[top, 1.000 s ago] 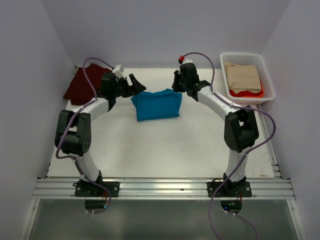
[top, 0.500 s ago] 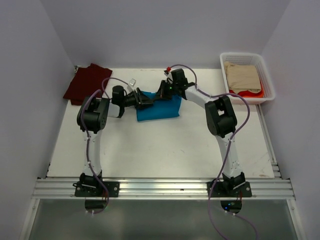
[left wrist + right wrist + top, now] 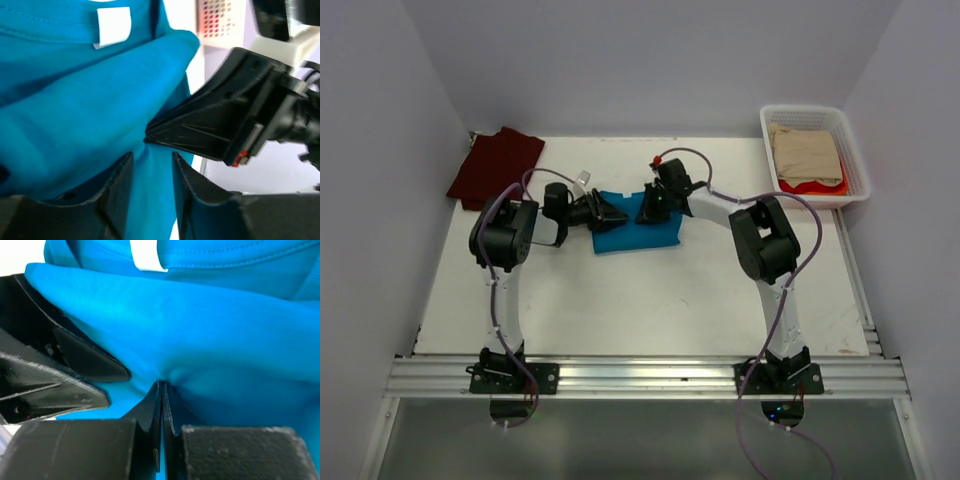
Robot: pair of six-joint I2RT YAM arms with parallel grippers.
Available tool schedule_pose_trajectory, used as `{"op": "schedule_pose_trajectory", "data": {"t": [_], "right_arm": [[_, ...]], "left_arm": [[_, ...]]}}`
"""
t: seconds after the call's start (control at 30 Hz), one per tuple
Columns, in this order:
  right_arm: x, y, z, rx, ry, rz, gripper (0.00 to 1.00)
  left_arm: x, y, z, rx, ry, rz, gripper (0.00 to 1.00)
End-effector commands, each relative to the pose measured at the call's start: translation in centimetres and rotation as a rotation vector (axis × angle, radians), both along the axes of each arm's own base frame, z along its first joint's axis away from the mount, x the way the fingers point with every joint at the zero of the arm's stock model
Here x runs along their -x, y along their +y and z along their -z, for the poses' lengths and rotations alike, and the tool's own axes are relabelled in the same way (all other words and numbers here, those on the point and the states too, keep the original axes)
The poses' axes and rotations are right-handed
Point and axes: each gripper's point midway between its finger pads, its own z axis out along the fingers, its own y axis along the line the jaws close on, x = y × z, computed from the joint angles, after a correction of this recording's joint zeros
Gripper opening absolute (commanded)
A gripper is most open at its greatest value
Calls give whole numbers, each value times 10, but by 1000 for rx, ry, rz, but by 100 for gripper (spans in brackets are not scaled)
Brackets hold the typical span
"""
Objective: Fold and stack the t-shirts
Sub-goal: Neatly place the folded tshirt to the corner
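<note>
Teal cloth fills both my wrist views. The teal t-shirt (image 3: 640, 235) lies folded mid-counter, toward the far edge, its long axis running left to right. My right pincer (image 3: 648, 208) is clamped on a ridge in its middle. My left pincer (image 3: 610, 213) sits just beside it, fingers apart and gripping nothing. The maroon t-shirt (image 3: 498, 165) lies in the far left corner, leftward of both pincers with my left arm the nearer, so I judge the stacking carry heads that way.
</note>
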Motion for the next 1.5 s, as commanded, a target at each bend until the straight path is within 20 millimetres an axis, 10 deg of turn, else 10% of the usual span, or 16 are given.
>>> {"op": "schedule_pose_trajectory", "data": {"t": [0.0,0.43,0.73,0.97,1.47], "right_arm": [[41,-22,19,191,4,-14,0],[155,-26,-8,226,-32,-100,0],[172,-47,-28,271,-80,-79,0],[171,-44,-18,280,-67,-88,0],[172,-42,-12,273,-63,-98,0]], "left_arm": [[34,6,30,-128,74,-21,40],[183,6,30,-338,103,16,37],[181,23,-1,-441,34,-65,36],[176,82,-42,-761,-64,-214,81],[231,93,11,-777,80,-126,86]]}}
